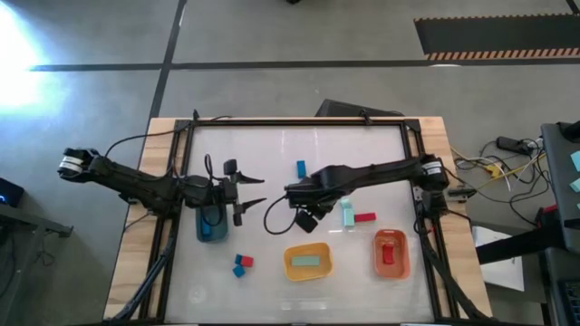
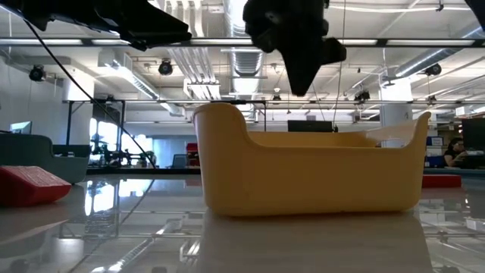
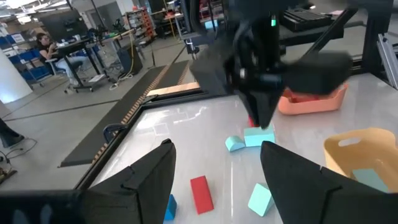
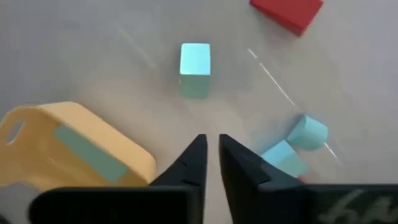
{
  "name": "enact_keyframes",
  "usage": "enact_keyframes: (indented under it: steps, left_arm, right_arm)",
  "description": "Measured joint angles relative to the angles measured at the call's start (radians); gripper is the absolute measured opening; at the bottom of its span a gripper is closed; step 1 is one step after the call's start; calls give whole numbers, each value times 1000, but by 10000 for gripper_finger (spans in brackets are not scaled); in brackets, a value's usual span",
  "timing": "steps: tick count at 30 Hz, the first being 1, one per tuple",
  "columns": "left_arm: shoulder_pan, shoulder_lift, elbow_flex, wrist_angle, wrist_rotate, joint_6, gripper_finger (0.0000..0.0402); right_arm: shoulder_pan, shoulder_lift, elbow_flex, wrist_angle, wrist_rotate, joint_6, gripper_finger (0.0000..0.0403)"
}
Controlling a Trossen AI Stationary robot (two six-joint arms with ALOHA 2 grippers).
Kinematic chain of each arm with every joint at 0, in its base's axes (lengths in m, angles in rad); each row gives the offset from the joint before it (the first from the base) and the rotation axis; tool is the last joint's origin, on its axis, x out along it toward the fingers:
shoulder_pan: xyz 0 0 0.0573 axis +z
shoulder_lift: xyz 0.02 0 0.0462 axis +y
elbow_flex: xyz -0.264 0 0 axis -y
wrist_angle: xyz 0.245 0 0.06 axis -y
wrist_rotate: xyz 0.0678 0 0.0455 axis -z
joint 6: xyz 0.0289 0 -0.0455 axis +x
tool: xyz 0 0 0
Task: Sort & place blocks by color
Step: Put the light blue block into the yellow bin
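Yellow bin [image 2: 303, 171] stood nearest, holding one mint block [image 1: 308, 261]. Right claw [image 1: 311, 220] reached across the surface [image 1: 272, 163], raised just beyond that bin, fingers nearly closed and empty. Left claw [image 1: 252, 192] hovered wide beside the blue bin [image 1: 212, 224]. Loose blocks [image 1: 353, 215] lay nearby; one red block [image 1: 389, 254] sat in the orange bin [image 1: 392, 267].

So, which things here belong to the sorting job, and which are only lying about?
Job: red block, blue block, mint block, yellow bin, orange bin, grey-blue bin.
Lying about: cables beside the table, striped floor mat.
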Motion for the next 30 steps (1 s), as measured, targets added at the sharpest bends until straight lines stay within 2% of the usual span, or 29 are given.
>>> enact_keyframes:
  steps: [10, 16, 22, 30]
  left_arm:
    - [-3, -15, -3, 1, 3, -2, 219]
    - [-5, -15, -3, 1, 4, -2, 219]
    - [-5, -15, -3, 1, 4, -2, 219]
    - [-5, -15, -3, 1, 5, -2, 219]
  right_arm:
    - [0, 9, -155, 198, 1, 52, 204]
    - [-1, 9, -286, 409, 9, 64, 270]
    - [-12, 9, -382, 539, 50, 76, 287]
    - [-13, 9, -481, 680, 92, 71, 268]
